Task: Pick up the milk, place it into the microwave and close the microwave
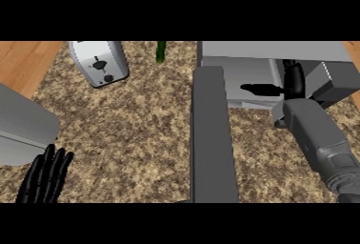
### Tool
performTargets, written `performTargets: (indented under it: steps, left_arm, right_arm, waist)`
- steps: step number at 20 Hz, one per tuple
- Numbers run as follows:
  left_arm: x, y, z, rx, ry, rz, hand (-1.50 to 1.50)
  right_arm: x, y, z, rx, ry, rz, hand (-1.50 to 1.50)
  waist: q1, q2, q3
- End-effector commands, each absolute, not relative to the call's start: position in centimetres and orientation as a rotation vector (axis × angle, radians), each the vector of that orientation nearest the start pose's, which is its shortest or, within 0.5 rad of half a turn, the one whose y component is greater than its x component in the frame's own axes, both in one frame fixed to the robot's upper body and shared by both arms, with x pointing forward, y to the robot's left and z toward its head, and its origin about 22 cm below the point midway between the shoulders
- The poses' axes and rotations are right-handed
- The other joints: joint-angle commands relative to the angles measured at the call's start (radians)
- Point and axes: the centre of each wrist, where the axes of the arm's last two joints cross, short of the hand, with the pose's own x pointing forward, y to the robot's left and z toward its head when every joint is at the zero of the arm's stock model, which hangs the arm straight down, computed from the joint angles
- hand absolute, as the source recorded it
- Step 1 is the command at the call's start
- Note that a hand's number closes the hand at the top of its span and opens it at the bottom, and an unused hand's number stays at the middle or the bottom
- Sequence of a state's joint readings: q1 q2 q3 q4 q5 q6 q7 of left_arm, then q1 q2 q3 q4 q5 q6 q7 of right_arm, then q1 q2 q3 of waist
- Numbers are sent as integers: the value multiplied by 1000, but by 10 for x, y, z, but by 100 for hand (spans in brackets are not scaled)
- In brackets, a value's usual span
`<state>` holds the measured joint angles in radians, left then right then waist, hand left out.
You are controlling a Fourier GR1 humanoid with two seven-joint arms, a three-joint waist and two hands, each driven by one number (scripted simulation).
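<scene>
My right hand reaches inside the open microwave, fingers beside the grey part of its front. My left hand rests open.

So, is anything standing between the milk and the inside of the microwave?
Nothing visible. The door stands open at the left, and the right hand is at the opening of the microwave.
</scene>
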<state>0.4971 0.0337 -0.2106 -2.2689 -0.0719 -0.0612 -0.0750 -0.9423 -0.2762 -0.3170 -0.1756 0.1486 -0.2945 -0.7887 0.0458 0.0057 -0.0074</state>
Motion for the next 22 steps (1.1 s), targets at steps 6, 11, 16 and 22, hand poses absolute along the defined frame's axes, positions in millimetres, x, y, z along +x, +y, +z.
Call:
performTargets:
  steps: [6, 11, 16, 22]
  left_arm:
    - [123, 215, 87, 0, -1895, -89, -150]
    - [114, 214, 78, -6, -1878, -76, -150]
    - [124, 224, 81, -11, -1864, -92, -150]
    - [120, 224, 75, -115, -1854, -182, -150]
  right_arm:
    - [374, -280, -54, -343, -1787, 159, -150]
    - [341, -285, -90, -286, -1702, 136, -150]
    - [315, -258, -120, -198, -1718, 45, -150]
    - [286, -299, -129, -145, -1715, 10, -150]
  waist:
    - [-45, -8, 7]
    - [-37, -6, 8]
    - [-47, -6, 7]
    - [-49, -9, 7]
